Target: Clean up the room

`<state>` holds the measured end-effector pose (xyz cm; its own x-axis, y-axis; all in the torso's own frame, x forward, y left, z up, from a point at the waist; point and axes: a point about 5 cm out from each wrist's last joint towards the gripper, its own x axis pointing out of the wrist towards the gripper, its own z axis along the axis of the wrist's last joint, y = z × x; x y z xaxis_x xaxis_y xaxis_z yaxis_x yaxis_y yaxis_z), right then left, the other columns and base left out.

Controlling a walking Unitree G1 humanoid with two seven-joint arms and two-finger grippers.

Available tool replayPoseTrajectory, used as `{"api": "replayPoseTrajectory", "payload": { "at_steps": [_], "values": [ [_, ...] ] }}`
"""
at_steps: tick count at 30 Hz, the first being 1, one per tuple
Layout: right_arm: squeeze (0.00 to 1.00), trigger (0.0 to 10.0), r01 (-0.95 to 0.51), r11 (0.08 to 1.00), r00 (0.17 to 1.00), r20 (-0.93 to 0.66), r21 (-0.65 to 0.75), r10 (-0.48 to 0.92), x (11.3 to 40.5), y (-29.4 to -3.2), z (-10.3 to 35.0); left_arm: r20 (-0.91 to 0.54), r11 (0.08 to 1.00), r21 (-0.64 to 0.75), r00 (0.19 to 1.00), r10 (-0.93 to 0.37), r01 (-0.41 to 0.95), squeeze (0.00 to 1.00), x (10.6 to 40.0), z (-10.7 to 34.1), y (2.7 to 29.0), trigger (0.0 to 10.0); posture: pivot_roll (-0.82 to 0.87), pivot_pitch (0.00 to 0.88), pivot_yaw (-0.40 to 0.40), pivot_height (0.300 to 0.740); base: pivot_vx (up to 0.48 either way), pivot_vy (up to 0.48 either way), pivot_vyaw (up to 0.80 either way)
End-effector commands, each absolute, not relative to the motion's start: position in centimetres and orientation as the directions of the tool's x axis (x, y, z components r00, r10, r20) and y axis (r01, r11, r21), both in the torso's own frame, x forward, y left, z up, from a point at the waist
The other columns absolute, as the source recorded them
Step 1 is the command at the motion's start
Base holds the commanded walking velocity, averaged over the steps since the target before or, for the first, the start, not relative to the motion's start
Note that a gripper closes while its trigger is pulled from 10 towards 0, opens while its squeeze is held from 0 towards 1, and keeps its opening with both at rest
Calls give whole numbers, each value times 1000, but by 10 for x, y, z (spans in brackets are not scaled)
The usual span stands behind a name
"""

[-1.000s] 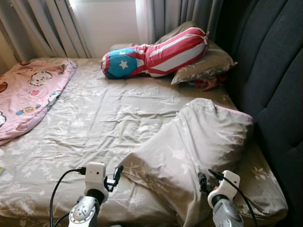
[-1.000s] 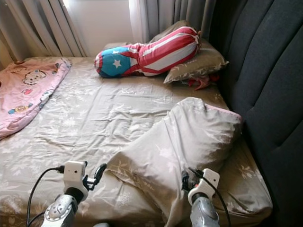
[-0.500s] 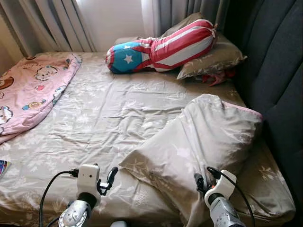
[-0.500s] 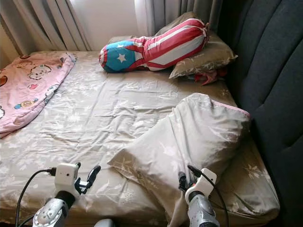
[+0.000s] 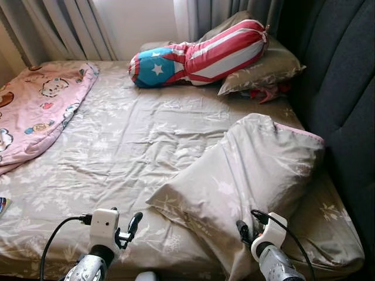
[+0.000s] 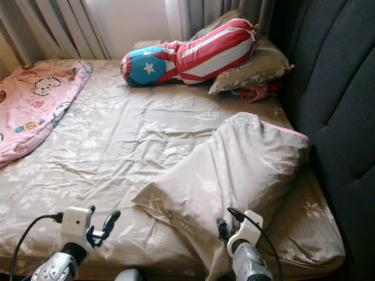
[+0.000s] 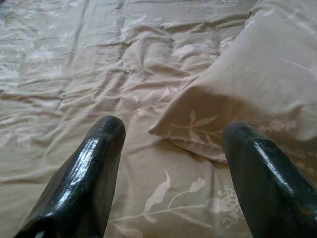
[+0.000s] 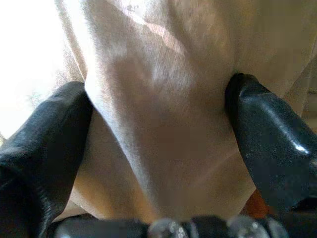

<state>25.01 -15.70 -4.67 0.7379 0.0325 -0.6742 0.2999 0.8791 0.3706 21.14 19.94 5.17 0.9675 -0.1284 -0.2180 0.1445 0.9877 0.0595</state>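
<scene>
A wide bed (image 5: pixel 117 146) spreads out ahead, dressed in a wrinkled beige sheet (image 5: pixel 135 126) printed with pale leaves and flowers. Along the right runs a dark padded headboard (image 5: pixel 345 88), stitched into tall panels (charcoal, nearly black in the shade). At the far end, grey curtains (image 5: pixel 58 29) hang in folds either side of a bright window (image 5: pixel 137 23), daylight washing across the near sheet.
</scene>
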Motion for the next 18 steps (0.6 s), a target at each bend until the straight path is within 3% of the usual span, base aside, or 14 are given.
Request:
{"api": "replayPoseTrajectory", "payload": {
  "at_steps": [1, 18],
  "values": [
    [0, 10000, 304, 880, 676, -734, 366, 72, 233, -147, -60, -224, 988, 67, 967, -124, 142, 0, 208, 55, 202, 10000, 126, 149, 40, 657, 0, 0, 0],
    [0, 10000, 233, 889, 695, -707, 395, 132, 241, -132, -54, -214, 986, 85, 969, -120, 141, 0, 205, 69, 202, 10000, 192, 213, 43, 657, 0, 0, 0]
  ]
}}
